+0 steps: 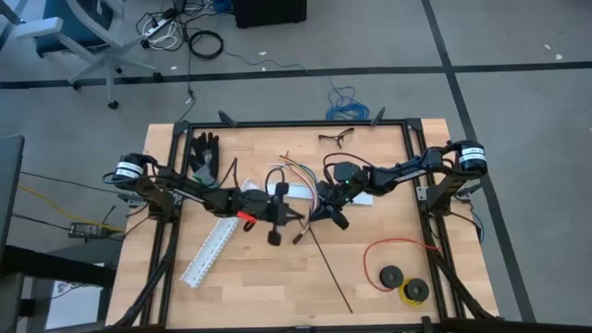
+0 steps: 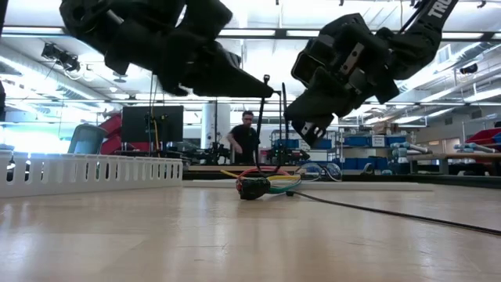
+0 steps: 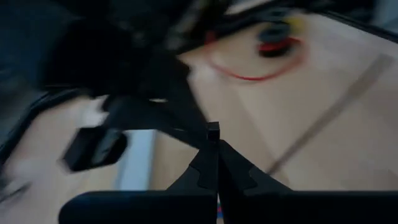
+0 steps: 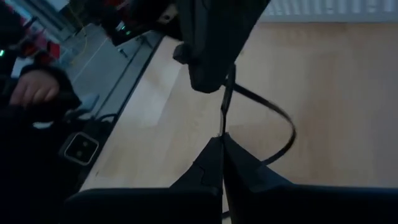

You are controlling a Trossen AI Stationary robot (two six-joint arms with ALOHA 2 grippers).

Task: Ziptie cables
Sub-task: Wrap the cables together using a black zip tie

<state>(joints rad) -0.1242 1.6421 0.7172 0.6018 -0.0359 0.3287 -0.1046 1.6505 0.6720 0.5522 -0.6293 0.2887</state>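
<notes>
the table (image 1: 370, 296) is mostly bare wood, with a white slotted channel (image 1: 211, 250) lying off to the outer side of the left gripper (image 1: 277, 215). both arms meet over the middle, and the right gripper (image 1: 326, 211) sits just across from the left one. both sets of fingers are pinched fully together, each on a thin black strap, i think a ziptie (image 4: 267, 134), looping between them. the cables (image 2: 262, 184) lie on the wood below and beyond the fingertips, not inside that loop as far as i can tell. biggest risk imo: cinch it now and it closes on nothing, or the strap slips out of a pinch that narrow.
</notes>
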